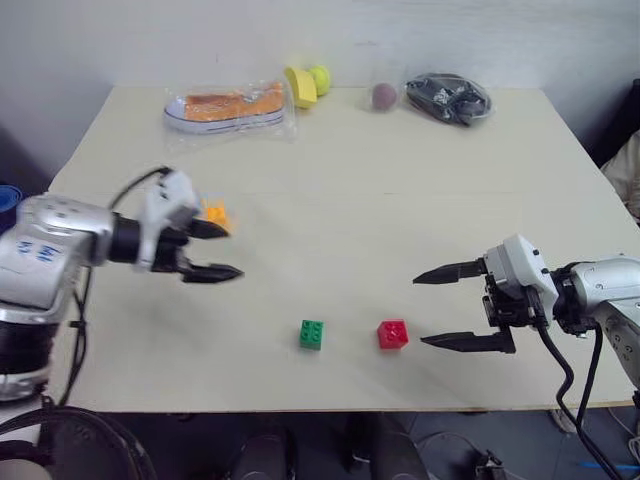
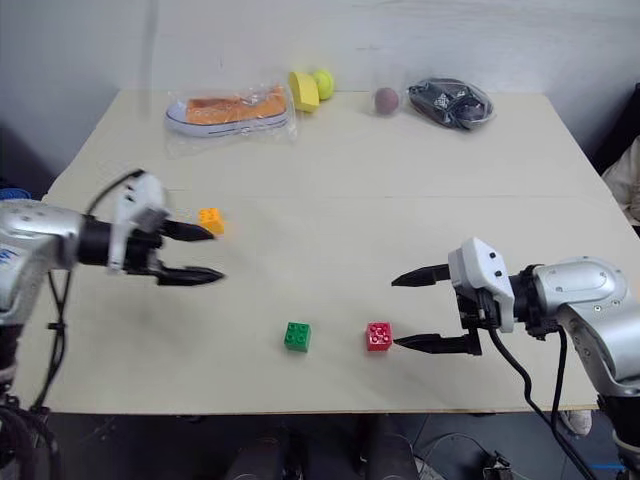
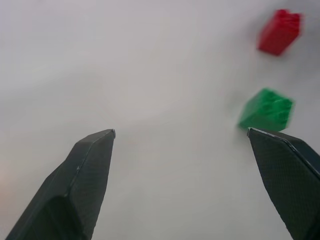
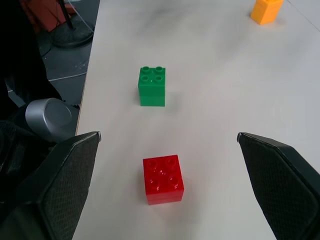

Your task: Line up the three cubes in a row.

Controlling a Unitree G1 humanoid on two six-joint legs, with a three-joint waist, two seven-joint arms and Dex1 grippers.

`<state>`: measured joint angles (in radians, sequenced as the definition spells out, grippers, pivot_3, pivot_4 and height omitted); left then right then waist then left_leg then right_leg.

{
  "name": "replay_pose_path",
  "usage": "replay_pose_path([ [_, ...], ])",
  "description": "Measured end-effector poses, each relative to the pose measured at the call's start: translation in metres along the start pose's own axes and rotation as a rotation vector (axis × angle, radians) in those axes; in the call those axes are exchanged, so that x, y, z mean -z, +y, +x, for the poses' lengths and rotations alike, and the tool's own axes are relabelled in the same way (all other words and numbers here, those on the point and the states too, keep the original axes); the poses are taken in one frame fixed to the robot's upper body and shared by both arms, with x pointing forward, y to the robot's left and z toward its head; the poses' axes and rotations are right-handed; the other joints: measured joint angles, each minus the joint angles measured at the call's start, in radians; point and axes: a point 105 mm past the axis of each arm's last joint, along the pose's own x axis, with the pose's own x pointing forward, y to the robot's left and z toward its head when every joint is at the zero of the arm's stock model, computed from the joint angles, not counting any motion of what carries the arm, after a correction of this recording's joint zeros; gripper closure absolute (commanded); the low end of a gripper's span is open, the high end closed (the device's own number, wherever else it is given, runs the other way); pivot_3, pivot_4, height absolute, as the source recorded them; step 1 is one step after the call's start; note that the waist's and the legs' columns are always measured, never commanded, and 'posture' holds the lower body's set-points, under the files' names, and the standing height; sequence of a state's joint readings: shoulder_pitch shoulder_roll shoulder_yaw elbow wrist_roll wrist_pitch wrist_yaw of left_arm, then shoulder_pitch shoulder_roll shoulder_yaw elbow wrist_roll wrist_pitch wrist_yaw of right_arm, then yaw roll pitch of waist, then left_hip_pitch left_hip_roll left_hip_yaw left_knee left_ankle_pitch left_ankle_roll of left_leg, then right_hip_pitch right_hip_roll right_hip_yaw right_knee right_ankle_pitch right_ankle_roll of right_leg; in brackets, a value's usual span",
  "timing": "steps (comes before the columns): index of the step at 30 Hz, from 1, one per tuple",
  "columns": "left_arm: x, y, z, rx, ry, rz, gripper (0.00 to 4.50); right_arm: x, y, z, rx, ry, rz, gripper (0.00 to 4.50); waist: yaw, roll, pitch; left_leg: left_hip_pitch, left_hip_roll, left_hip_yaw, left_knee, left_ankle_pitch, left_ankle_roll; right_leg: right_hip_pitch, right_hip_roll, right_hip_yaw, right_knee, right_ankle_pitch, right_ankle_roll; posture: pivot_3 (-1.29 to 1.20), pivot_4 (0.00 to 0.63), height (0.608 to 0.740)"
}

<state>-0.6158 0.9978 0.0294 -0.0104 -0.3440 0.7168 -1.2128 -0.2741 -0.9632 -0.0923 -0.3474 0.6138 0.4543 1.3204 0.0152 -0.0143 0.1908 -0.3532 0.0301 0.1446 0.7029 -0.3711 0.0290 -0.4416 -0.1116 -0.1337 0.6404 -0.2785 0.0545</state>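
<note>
Green cube (image 1: 311, 334), red cube (image 1: 392, 334), orange cube (image 2: 210, 219) apart

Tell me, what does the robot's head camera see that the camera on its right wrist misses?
The left eye view alone takes in the far table edge: a bagged shoe, a yellow block, a yellow-green ball, a dark reddish ball, a bag of black items, and the open left gripper. The right wrist view alone shows the studs on the bricks up close. Both show the red cube, green cube, orange-yellow cube and open right gripper.
</note>
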Motion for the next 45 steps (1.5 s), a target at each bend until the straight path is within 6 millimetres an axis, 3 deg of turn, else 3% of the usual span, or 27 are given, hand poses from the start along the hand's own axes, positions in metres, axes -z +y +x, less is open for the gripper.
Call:
replay_pose_path([
  [4,0.015,0.044,-0.015,-0.067,-0.066,-0.002,0.05,-0.005,-0.005,0.005,0.012,-0.033,-0.012,0.0,0.015,-0.002,0.001,-0.003,-0.001,-0.001,0.003,0.0,0.001,-0.001,0.003,-0.002,0.001,0.0,0.0,0.0,0.15,0.74],
  [6,0.016,0.072,-0.022,-0.157,-0.007,0.055,0.05,-0.006,-0.006,0.007,0.014,-0.042,-0.014,0.0,0.017,-0.003,0.0,-0.004,-0.002,0.0,0.003,0.0,0.001,-0.001,0.004,-0.003,0.002,0.001,0.001,0.0,0.15,0.74],
  [9,0.019,0.088,-0.022,-0.189,0.074,0.116,0.05,-0.005,-0.006,0.009,0.023,-0.049,-0.007,0.0,0.01,-0.004,0.0,-0.005,-0.002,0.001,0.002,-0.001,0.003,-0.002,0.005,-0.005,0.003,0.002,0.003,0.0,0.15,0.74],
  [19,0.03,0.097,0.027,-0.174,0.191,0.151,0.05,-0.003,0.001,0.009,0.068,-0.055,0.025,0.0,0.004,-0.005,0.001,-0.005,-0.002,0.002,0.002,-0.002,0.004,-0.002,0.006,-0.008,0.001,0.003,0.006,0.0,0.15,0.74],
  [27,0.032,0.102,0.052,-0.242,0.213,0.143,0.05,-0.006,0.008,0.005,0.101,-0.056,0.037,0.0,0.006,-0.005,0.001,-0.005,-0.002,0.002,0.002,-0.002,0.004,-0.002,0.005,-0.008,0.001,0.004,0.006,0.0,0.15,0.74],
  [31,0.037,0.102,0.055,-0.245,0.237,0.13,0.91,-0.006,0.008,0.001,0.113,-0.048,0.049,0.0,0.004,-0.006,0.001,-0.005,-0.002,0.002,0.002,-0.002,0.004,-0.002,0.005,-0.008,0.001,0.004,0.006,0.0,0.15,0.74],
  [37,0.038,0.101,0.057,-0.238,0.244,0.116,2.87,-0.01,0.011,-0.002,0.124,-0.046,0.049,0.0,0.006,-0.006,0.001,-0.005,-0.002,0.002,0.002,-0.002,0.004,-0.002,0.005,-0.008,0.001,0.004,0.006,0.0,0.15,0.74],
  [45,0.035,0.095,0.058,-0.185,0.194,0.076,3.01,-0.006,0.019,0.0,0.111,-0.037,0.068,0.0,0.005,-0.006,0.001,-0.005,-0.002,0.002,0.003,-0.002,0.004,-0.002,0.005,-0.008,0.001,0.004,0.006,0.0,0.15,0.74],
])
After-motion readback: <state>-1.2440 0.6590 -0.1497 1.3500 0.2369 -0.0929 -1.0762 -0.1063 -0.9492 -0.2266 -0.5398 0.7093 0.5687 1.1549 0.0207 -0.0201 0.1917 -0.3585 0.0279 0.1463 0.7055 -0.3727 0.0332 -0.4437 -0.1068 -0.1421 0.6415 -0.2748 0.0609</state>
